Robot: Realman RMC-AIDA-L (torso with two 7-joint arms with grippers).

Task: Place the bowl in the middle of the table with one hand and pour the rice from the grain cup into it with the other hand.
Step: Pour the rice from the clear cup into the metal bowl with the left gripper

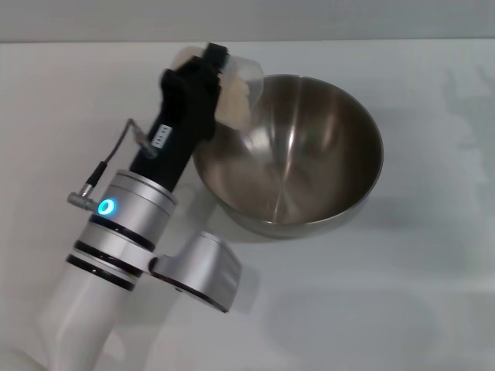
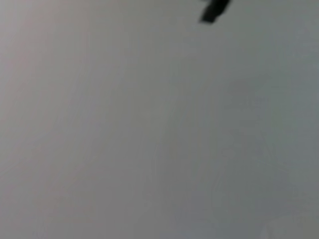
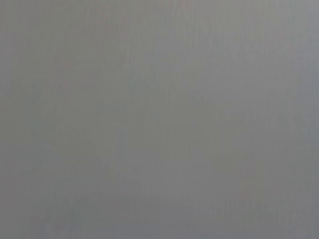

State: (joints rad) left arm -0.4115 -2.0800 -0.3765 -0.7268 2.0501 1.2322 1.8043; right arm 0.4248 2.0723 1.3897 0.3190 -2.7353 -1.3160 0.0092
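Rice bowl job, and it's looking like it's partway through the pour stage, going biggest thing first. Table (image 1: 433, 294) is taking up basically the whole head view, plain white. Sitting on it roughly mid-table, a bit toward the far side, is the stainless-steel bowl (image 1: 309, 154), upright and resting flat, so I'd say the placing step is done. Nothing is gripping it right now. The inside is looking bare metal as far as I can make out, no grains lying at the bottom, so the pouring is what's left.

Next down in size, the left arm is reaching in from the near left, and the left gripper (image 1: 213, 66) is pinching the grain cup (image 1: 232, 85) right at the bowl's far-left rim. The clear cup is looking tipped toward the bowl with its mouth just at or over the edge, though the black gripper body is covering a good part of it, so I can't call the exact tilt. Inside the cup a pale creamy mass is showing, which I'm reading as the rice (image 1: 234, 99), seemingly all in there for now.

Right gripper isn't showing anywhere; its wrist camera is only giving flat grey. The left wrist view is mostly blank too.
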